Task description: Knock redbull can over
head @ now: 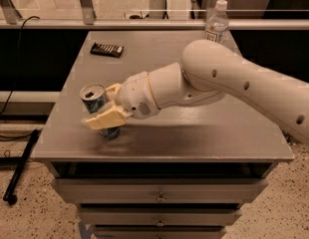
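The redbull can, blue and silver with an open silver top, stands near the front left of the grey table and leans to the left. My gripper reaches in from the right at can height. One cream finger crosses in front of the can's lower half. The other finger is just behind and right of the can's top. The fingers are apart with the can between them. The can's base shows below the front finger.
A clear plastic bottle with a white cap stands at the table's back right. A dark flat packet lies at the back left. The table's left edge is close to the can. Drawers sit below. A black pole lies on the floor at left.
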### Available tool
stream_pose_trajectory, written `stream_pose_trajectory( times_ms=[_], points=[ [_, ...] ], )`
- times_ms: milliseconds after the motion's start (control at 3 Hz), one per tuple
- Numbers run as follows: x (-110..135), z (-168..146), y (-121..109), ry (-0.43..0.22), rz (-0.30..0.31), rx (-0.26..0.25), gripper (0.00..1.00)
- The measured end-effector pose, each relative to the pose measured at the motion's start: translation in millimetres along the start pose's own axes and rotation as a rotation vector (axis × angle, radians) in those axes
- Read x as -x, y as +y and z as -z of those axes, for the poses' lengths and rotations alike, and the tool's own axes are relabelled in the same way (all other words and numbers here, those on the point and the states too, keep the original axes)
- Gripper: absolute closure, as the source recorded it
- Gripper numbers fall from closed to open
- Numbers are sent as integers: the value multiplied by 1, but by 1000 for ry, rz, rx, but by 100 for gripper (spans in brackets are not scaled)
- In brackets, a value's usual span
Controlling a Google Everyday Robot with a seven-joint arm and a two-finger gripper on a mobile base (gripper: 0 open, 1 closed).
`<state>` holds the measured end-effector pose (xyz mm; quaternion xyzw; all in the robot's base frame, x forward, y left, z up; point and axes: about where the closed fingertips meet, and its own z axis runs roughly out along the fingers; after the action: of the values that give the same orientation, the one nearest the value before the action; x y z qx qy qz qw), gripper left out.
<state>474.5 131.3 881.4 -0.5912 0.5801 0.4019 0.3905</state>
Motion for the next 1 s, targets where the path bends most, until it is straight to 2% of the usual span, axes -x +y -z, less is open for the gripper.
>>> stream_pose_trajectory(
  times_ms=[333,667,1000],
  points=[
    [13,26,-15,19,11,-53,94],
    [29,61,-33,119,85,-99,100],
    [19,91,-52,309,161,-128,100]
  ],
)
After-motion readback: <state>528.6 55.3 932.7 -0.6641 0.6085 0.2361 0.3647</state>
